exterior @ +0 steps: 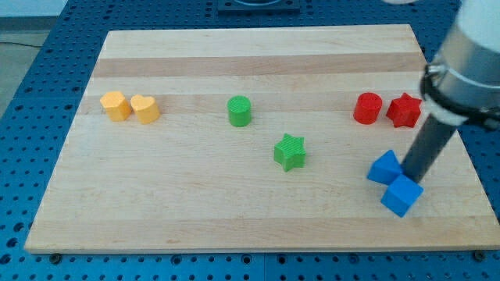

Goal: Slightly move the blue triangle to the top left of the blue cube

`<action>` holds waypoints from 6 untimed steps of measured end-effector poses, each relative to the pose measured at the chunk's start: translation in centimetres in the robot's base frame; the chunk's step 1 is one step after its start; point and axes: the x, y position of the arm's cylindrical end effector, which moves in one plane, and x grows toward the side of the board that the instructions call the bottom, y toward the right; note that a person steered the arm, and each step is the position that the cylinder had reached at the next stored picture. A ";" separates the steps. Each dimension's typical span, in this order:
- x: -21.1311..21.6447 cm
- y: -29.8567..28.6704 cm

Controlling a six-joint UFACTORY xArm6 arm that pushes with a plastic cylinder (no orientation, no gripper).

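The blue triangle [384,167] lies at the view's lower right on the wooden board [258,55]. The blue cube [401,195] sits just below and to the right of it, touching or nearly touching it. My tip [408,176] comes down from the view's upper right and rests in the notch between the two blue blocks, against the triangle's right side and just above the cube.
A red cylinder [367,108] and a red star [405,110] stand above the blue blocks. A green star [290,151] and a green cylinder [240,111] are mid-board. A yellow hexagon [116,104] and a yellow heart [145,108] sit at the left.
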 end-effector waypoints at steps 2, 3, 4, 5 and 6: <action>0.4 -1.6; 3.5 0.2; 3.5 -1.7; 0.6 2.2; -3.1 0.1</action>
